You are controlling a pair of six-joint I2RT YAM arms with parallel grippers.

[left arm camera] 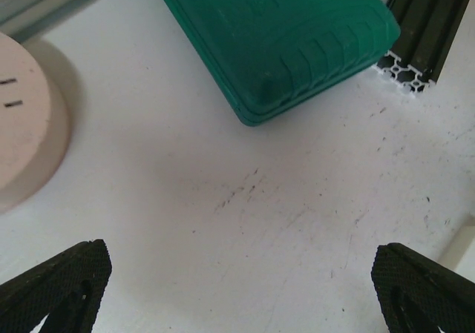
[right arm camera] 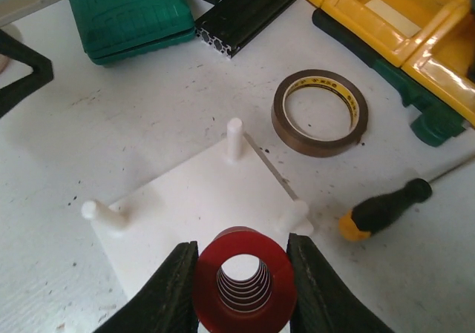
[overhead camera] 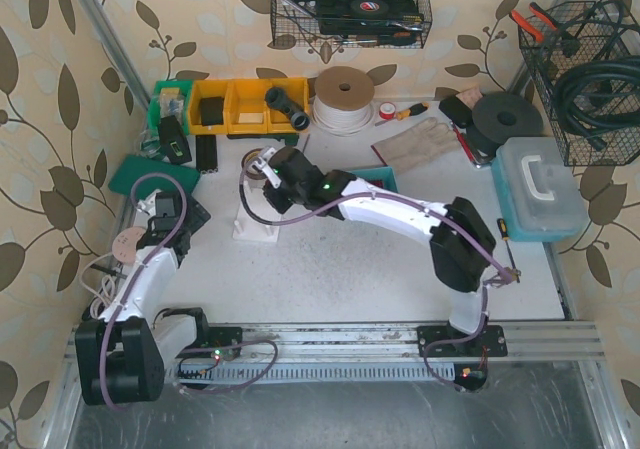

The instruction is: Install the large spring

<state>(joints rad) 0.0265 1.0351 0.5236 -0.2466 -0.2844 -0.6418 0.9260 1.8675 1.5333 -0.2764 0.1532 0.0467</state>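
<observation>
White tabletop, scuffed with small dark marks, fills the work area in front of leaf-patterned wallpaper.

Well above it, the large spring sits end-on to the right wrist camera. It has a red outer ring with its coils stepping back inside. The right gripper has closed on it from both sides, one black finger pressed against each flank.

The spring hangs over the near edge of a white base plate that lies flat on the table. Three white pegs stand on the plate, one at the far corner and one near each side corner. None of them is inside the spring.

Just beyond the plate lies a roll of brown tape, flat on the table. To its right is a screwdriver with a black and yellow handle. Farther back are a black aluminium extrusion, a green plastic case and a row of yellow bins.

The left gripper hovers over bare table well left of the plate. Its textured fingertips are spread to the two edges of the left wrist view, with nothing between them. Ahead of it lies the corner of the green case, and a round beige disc sits at its left.
</observation>
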